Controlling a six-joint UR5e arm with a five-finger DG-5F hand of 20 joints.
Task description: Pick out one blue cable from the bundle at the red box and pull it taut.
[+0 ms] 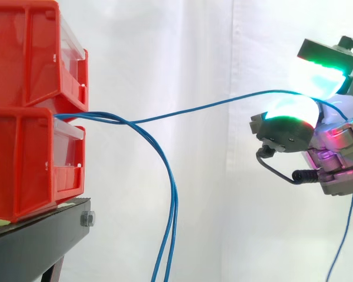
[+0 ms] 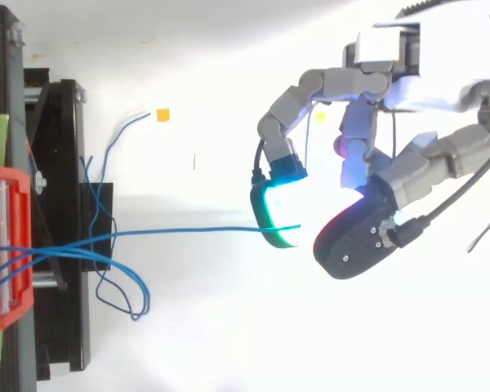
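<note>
Two stacked red bins (image 1: 29, 88) stand at the left on a black stand (image 1: 41, 238). A bundle of thin blue cables comes out between them. One blue cable (image 1: 194, 109) rises in a gentle curve to the right, nearly straight in the top view (image 2: 188, 231). It runs in between two glowing green-white fingertip pads (image 1: 291, 114) of my hand (image 1: 341, 147), whose fingers are curled around it. Past the hand the cable's tail (image 1: 341, 247) hangs down. From above, the cable ends at the green pad (image 2: 282, 216) of the hand (image 2: 367, 82).
Two other blue cables (image 1: 169, 200) droop from the bins and hang straight down; from above they loop beside the stand (image 2: 126, 282). A small orange marker (image 2: 162, 115) lies on the white floor. A white curtain backs the scene.
</note>
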